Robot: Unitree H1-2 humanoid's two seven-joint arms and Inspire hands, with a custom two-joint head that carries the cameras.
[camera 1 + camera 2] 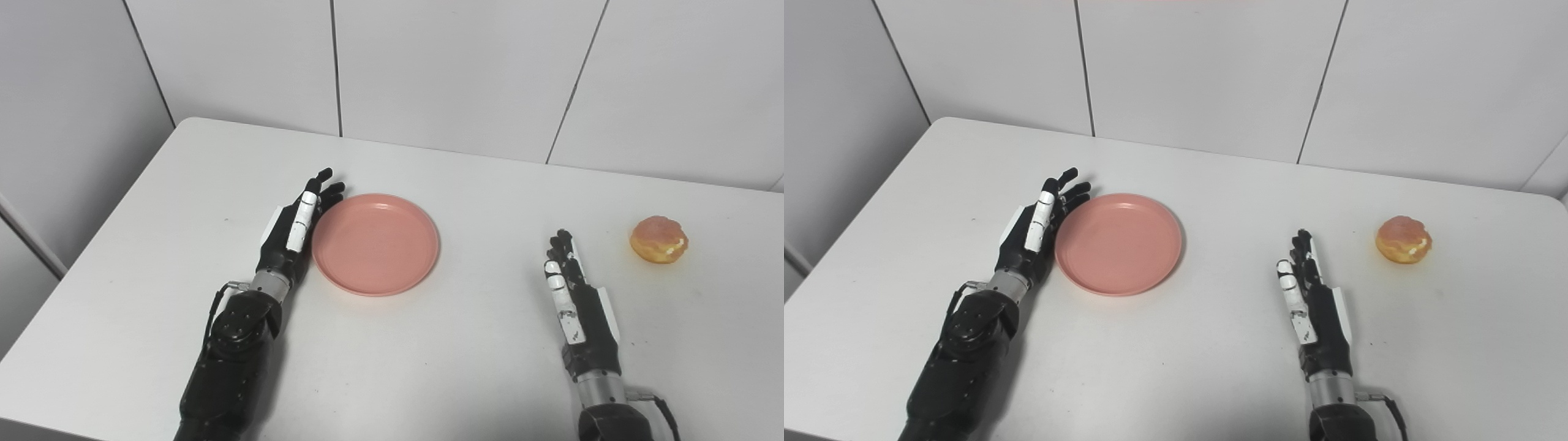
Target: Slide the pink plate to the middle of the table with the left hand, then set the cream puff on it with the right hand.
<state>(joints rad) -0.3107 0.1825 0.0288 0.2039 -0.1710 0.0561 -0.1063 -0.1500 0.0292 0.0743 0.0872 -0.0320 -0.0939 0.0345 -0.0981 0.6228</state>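
A round pink plate (375, 244) lies flat on the white table, a little left of the middle. My left hand (295, 233) stands on edge with its palm against the plate's left rim, fingers straight and apart, holding nothing. A golden cream puff (659, 239) sits on the table at the right. My right hand (574, 300) is open with fingers stretched forward, resting left of and nearer to me than the puff, well apart from it.
The white table (490, 355) meets a tiled wall along its far edge. Its left edge runs diagonally past my left arm, with grey floor beyond. No other objects stand on the surface.
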